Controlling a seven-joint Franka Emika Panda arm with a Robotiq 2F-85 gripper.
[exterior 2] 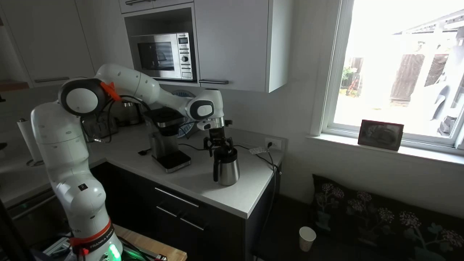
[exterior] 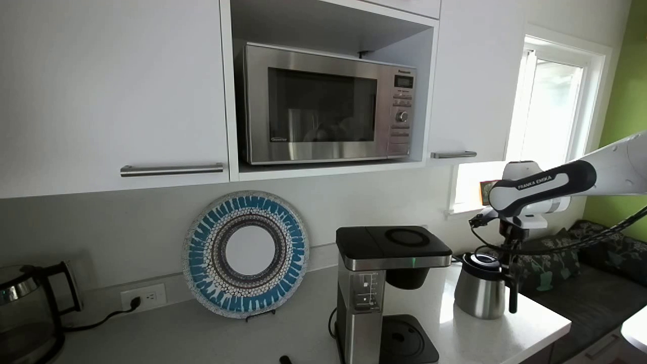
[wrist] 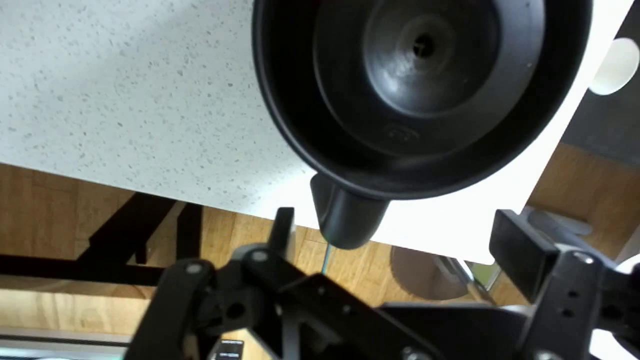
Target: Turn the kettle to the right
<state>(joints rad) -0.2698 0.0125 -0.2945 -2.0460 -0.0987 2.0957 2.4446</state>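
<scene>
The kettle, a shiny steel cylinder with a dark top, stands upright near the counter's end in both exterior views [exterior: 479, 296] [exterior 2: 230, 173]. Its round black lid [wrist: 430, 100] fills the top of the wrist view. Its black handle [wrist: 352, 217] points down in the wrist view, toward the counter's front edge. My gripper [wrist: 397, 230] is open, pointing down; it also shows in both exterior views [exterior: 511, 265] [exterior 2: 218, 145] at the kettle's top. In the wrist view the handle appears between the spread fingers, nearer the left one, with a gap on both sides.
The black-and-silver coffee machine [exterior: 361, 303] stands beside the kettle. A dark electric kettle [exterior: 28, 308] and a decorative plate [exterior: 202, 253] are farther along. Wall cabinets [exterior 2: 232, 43] hang above. The counter [exterior 2: 246, 203] ends close to the kettle. A power cord [exterior 2: 268, 159] runs behind it.
</scene>
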